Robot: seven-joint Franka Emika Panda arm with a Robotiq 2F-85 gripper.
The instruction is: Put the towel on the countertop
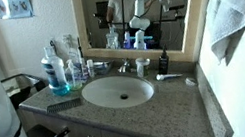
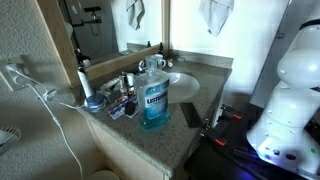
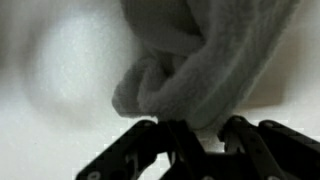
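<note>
Hanging beside the mirror (image 1: 92, 13), well above the worktop (image 1: 185, 103), the towel (image 1: 230, 1) is not yet moved, and the end effector (image 3: 205, 128) sits at its lower fold, though I cannot tell whether it pinches the cloth.

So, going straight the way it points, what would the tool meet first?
The towel: in the wrist view its bunched lower end hangs right ahead of the tool, probably very close, though depth is unclear.
</note>
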